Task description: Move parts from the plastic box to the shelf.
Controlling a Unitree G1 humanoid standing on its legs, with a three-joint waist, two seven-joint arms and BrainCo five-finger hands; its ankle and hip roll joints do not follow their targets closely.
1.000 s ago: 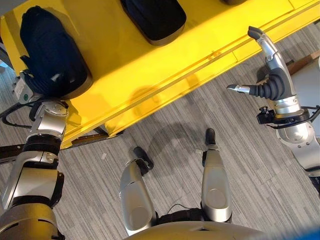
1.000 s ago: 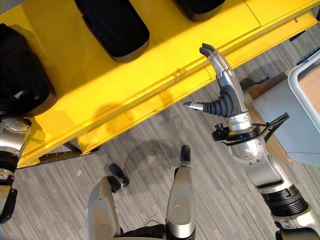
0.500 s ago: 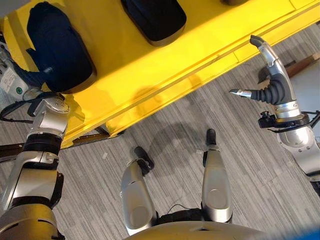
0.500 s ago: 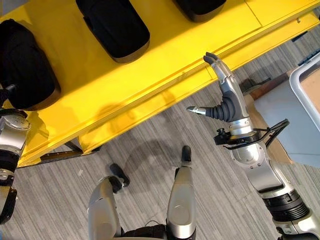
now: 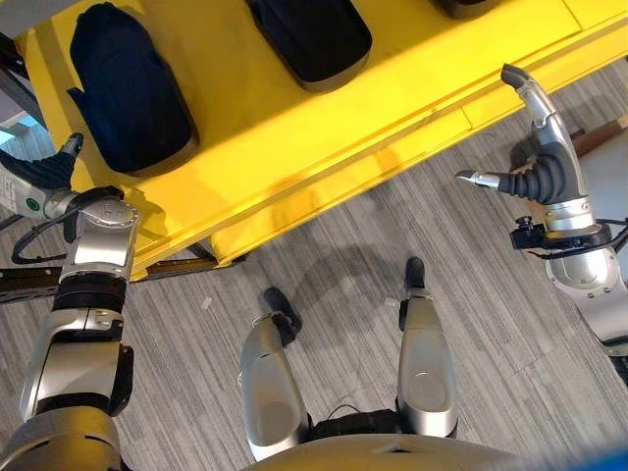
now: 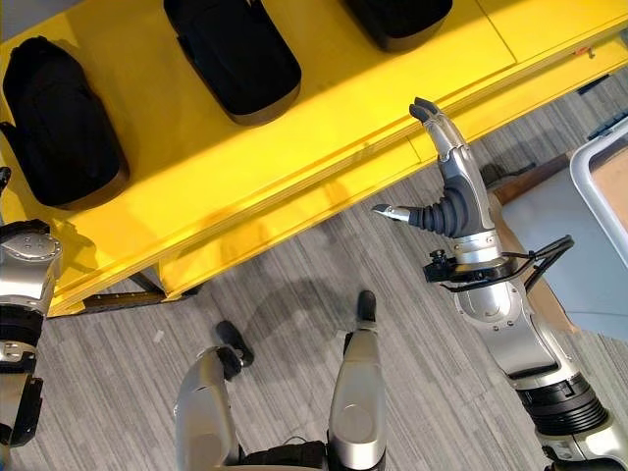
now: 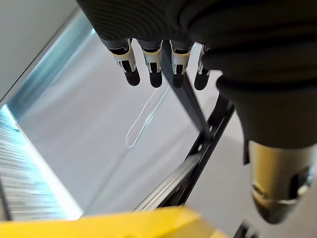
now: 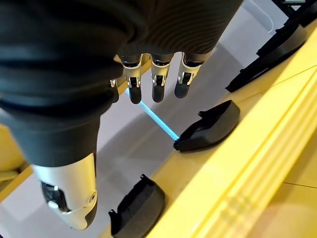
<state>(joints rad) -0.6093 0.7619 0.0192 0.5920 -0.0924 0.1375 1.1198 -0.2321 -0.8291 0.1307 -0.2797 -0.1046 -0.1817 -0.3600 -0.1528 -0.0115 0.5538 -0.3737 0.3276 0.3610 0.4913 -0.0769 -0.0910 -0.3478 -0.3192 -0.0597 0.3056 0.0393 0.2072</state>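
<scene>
At least four black moulded parts lie on the yellow shelf (image 5: 324, 128): one at its left end (image 5: 128, 88), the others further right (image 5: 471, 6). My left hand (image 5: 44, 172) hangs off the shelf's left end, just beside the left part and apart from it. Its fingers (image 7: 143, 69) are straight and hold nothing. My right hand (image 5: 538, 147) is raised in front of the shelf's front edge on the right, open and holding nothing, with its thumb spread. Past its fingers (image 8: 158, 84) the right wrist view shows several of the parts (image 8: 208, 126) on the shelf.
A pale-rimmed container (image 6: 603, 182) on a grey surface stands at the right edge, by my right arm. Grey striped carpet (image 5: 343, 245) lies in front of the shelf. A dark metal frame (image 7: 208, 134) rises behind the shelf's left end.
My left hand has let go of the left part and drawn back to the left, off the shelf. The part now lies on the shelf. My right hand barely moved.
</scene>
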